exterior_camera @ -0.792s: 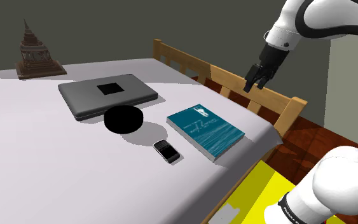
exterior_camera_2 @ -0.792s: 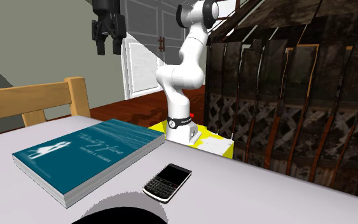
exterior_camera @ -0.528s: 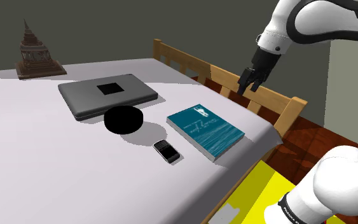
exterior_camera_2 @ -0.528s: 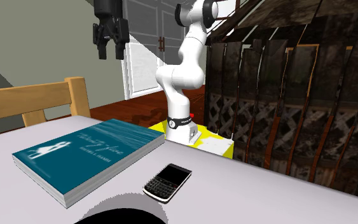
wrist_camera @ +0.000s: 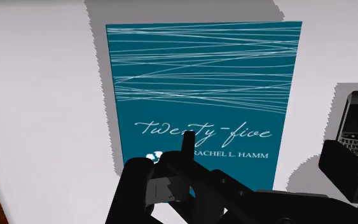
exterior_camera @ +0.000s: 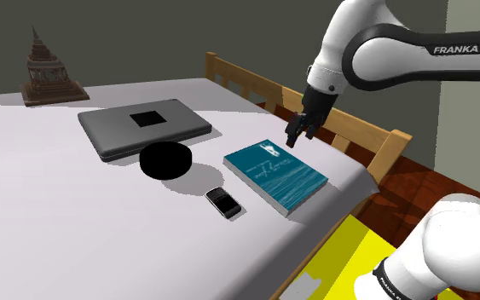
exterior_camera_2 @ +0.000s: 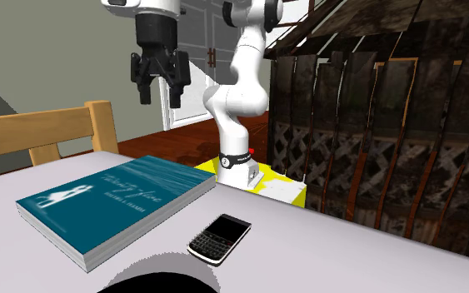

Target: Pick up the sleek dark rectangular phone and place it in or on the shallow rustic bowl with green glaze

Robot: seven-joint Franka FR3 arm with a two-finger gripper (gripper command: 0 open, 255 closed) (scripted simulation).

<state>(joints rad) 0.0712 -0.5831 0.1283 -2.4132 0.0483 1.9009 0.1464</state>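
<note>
My pincer (exterior_camera_2: 162, 93) hangs wide open and empty above one teal book (exterior_camera: 275, 175). One dark phone (exterior_camera: 224, 203) lies flat on the white surface (exterior_camera: 59, 222), between the book and one black bowl (exterior_camera: 165, 159). One grey laptop (exterior_camera: 144, 126) lies beyond the bowl.

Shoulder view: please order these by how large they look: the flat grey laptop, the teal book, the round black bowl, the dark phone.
1. flat grey laptop
2. teal rectangular book, only slightly smaller
3. round black bowl
4. dark rectangular phone, clearly smallest
</note>
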